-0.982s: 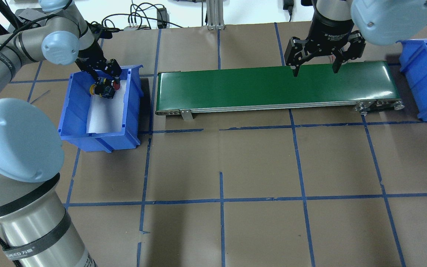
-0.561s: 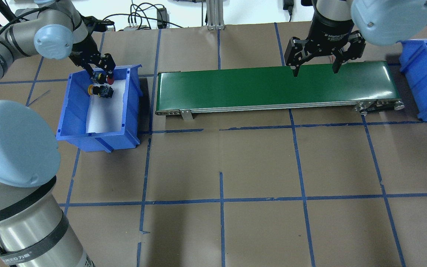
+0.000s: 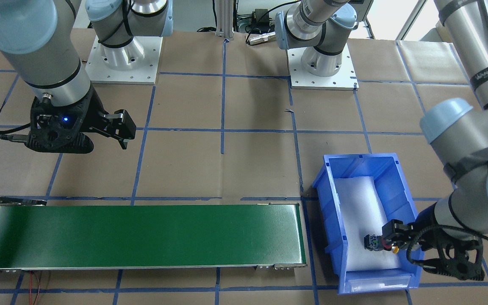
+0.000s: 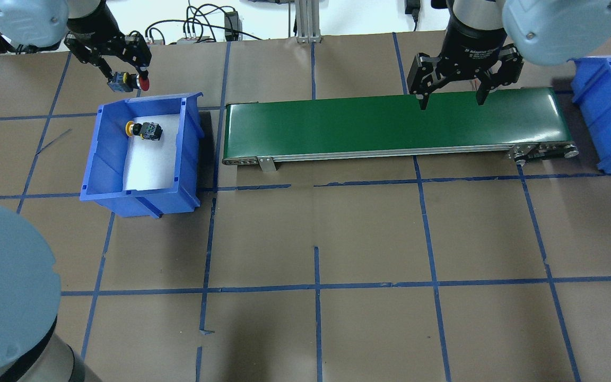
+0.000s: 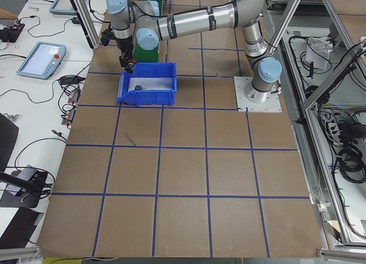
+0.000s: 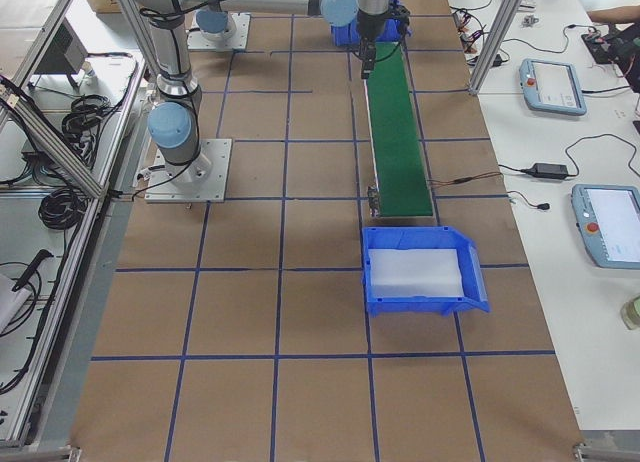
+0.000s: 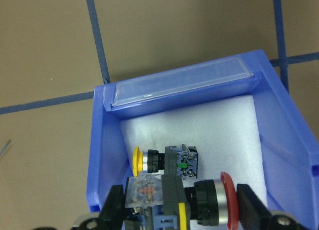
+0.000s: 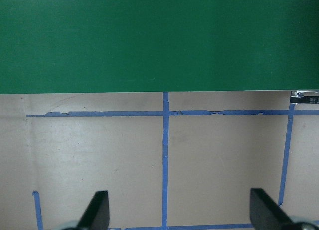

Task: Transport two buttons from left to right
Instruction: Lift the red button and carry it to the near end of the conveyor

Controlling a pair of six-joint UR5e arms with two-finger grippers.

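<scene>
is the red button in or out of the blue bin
Out. The left gripper is shut on the red button, holding it above the blue bin; only the yellow button lies on its foam.

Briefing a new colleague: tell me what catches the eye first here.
The left tool, high over the far end of the left blue bin, grips the red button; the yellow button lies inside on white foam. A long green conveyor runs beside the bin, the right tool open near its other end.

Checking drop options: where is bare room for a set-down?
For the red button in the left gripper: green belt, bare between left bin and right bin; the open right gripper hangs near it. Right bin's liner, bare. The yellow button crowds the left bin's far end.
</scene>
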